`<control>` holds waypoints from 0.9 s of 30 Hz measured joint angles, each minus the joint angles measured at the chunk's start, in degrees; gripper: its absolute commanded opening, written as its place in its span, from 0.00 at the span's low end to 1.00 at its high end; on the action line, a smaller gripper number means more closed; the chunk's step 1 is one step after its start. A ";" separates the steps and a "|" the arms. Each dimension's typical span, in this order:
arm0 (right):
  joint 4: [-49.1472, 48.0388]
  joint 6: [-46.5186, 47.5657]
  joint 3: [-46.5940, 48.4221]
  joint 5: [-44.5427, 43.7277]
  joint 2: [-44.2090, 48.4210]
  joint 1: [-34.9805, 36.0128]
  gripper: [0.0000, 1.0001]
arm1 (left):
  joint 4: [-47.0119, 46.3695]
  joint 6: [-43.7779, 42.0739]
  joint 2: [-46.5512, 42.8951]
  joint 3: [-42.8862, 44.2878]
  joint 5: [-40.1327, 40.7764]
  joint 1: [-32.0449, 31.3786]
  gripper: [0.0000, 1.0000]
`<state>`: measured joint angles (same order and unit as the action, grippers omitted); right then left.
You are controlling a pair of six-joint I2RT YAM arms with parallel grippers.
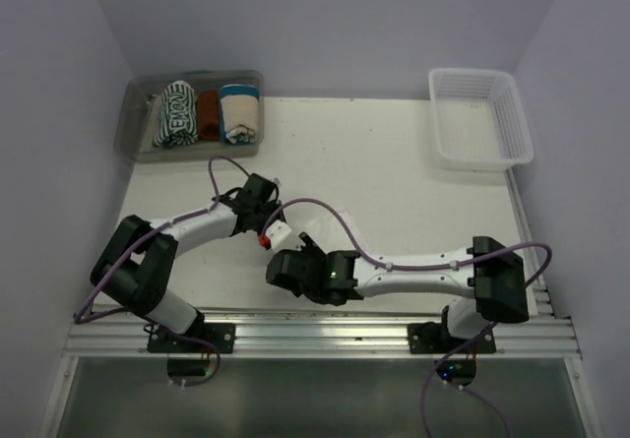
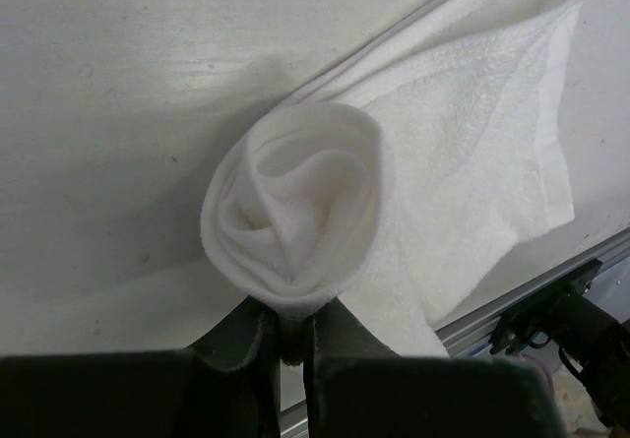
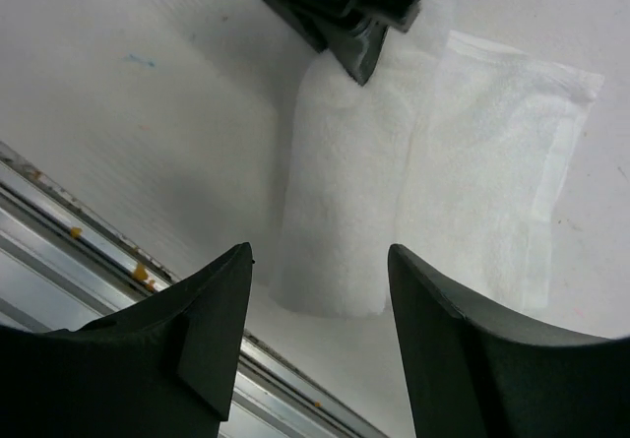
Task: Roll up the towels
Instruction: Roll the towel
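Note:
The white towel (image 2: 295, 212) lies partly rolled on the table, its spiral end facing my left wrist camera and its flat tail (image 2: 492, 113) spread to the right. My left gripper (image 2: 290, 325) is shut on the lower edge of that roll. In the right wrist view the roll (image 3: 345, 192) lies lengthwise ahead, and my right gripper (image 3: 320, 251) stands open just short of its near end, touching nothing. From above, the left gripper (image 1: 268, 233) and right gripper (image 1: 295, 261) face each other across the white towel (image 1: 315, 223). The striped towel (image 1: 175, 113) sits rolled in the clear bin (image 1: 133, 133).
The bin at the back left also holds a rust-brown towel (image 1: 207, 113) and a cream towel with a teal band (image 1: 239, 113). A white basket (image 1: 479, 162) stands at the back right. An aluminium rail (image 1: 325, 330) runs along the near table edge, close to the roll.

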<state>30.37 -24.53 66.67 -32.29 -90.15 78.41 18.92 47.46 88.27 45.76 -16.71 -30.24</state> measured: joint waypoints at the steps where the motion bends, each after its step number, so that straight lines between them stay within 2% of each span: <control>1: 1.11 0.31 0.79 -2.05 -1.88 1.55 0.61 | 0.02 0.04 0.00 0.00 0.02 0.00 0.00; 5: 4.87 1.73 3.37 -7.85 -8.52 5.70 0.62 | 0.04 0.13 0.00 0.00 0.02 0.00 0.00; 9: 6.62 2.78 4.61 -11.08 -12.76 6.88 0.62 | 0.07 0.17 0.00 0.00 0.02 0.00 0.00; 17: 6.49 2.91 4.98 -12.79 -17.03 6.84 0.53 | 0.07 0.52 0.00 0.00 0.02 0.00 0.00; 21: 5.51 2.27 4.61 -13.22 -19.19 6.82 0.42 | 0.04 0.57 0.00 0.00 0.00 0.00 0.01; 23: 4.63 1.99 3.74 -13.27 -19.50 6.82 0.33 | 0.04 0.57 0.00 0.00 -0.17 0.00 0.06; 27: 2.95 0.74 2.71 -13.44 -19.17 6.47 0.10 | 0.04 0.61 -0.02 0.00 -0.37 0.00 0.30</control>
<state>33.32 -23.79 69.38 -45.74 -109.32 84.88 18.96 48.07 88.25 45.76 -17.08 -30.24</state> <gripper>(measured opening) 0.196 0.203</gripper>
